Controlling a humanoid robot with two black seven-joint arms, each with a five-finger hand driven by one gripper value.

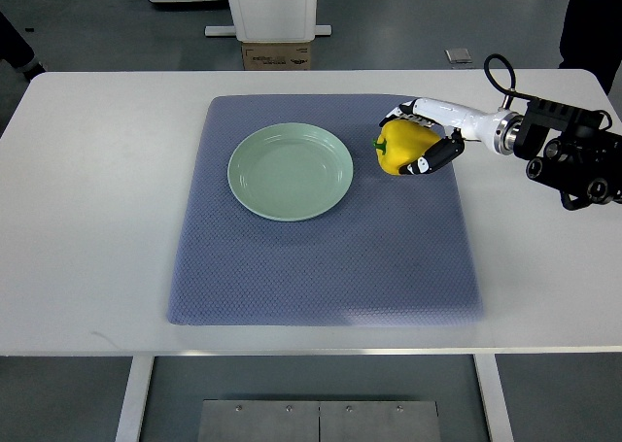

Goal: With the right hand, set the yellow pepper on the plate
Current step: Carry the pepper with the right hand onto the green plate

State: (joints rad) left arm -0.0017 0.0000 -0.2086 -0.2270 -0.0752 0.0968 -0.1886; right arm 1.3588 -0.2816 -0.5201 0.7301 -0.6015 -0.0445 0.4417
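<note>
A white counter [87, 219] carries a blue mat [321, 257]; the right robot hand [420, 143] curls around the yellow pepper [400, 148]; grasp step, seemingly; next, carry it leftward onto the green plate [290, 171] beside.

A blue-grey mat [321, 257] is spread on a white table [87, 219]; a cardboard box [277, 55] is seen behind.

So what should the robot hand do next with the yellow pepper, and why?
Probably carry it left toward the plate. The right hand has its fingers wrapped around the yellow pepper, which sits just right of the plate over the blue mat, and the plate is empty.
</note>
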